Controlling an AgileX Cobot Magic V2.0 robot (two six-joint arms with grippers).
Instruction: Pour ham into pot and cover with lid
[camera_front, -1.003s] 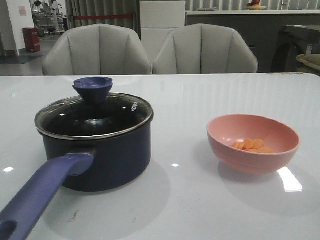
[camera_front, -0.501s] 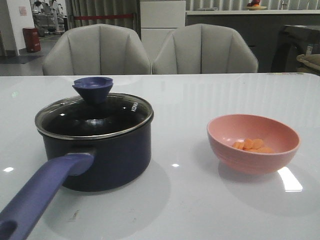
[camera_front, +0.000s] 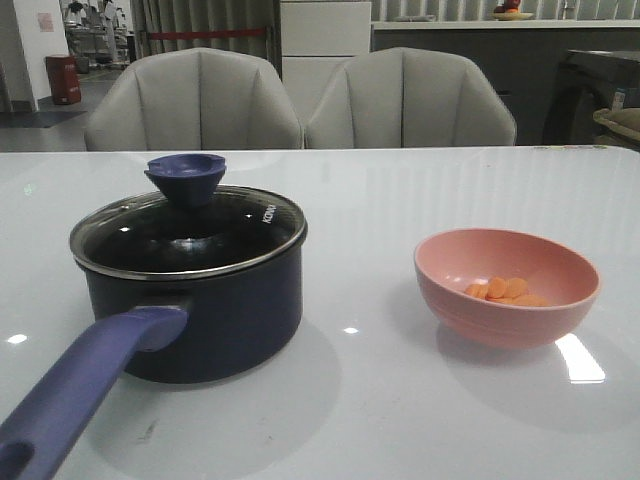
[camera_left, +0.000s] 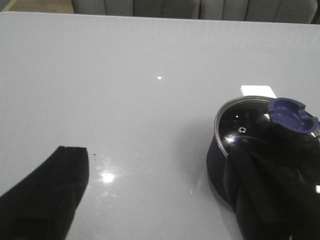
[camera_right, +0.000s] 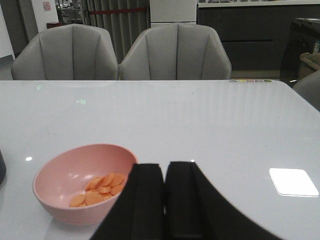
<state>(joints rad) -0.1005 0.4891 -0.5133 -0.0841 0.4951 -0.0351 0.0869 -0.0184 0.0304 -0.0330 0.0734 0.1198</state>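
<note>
light: bright, overhead | glare: patches on table (camera_front: 330, 400) | left wrist: perhaps soft focus

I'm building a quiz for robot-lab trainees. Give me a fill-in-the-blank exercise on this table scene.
1. The ham slices lie inside the pink ____.
2. The glass lid sits on top of the ____.
3. The right gripper has its fingers ____ together, holding nothing.
4. The pot's long handle points ____ the camera in the front view.

Missing words: bowl; pot; shut; toward
</note>
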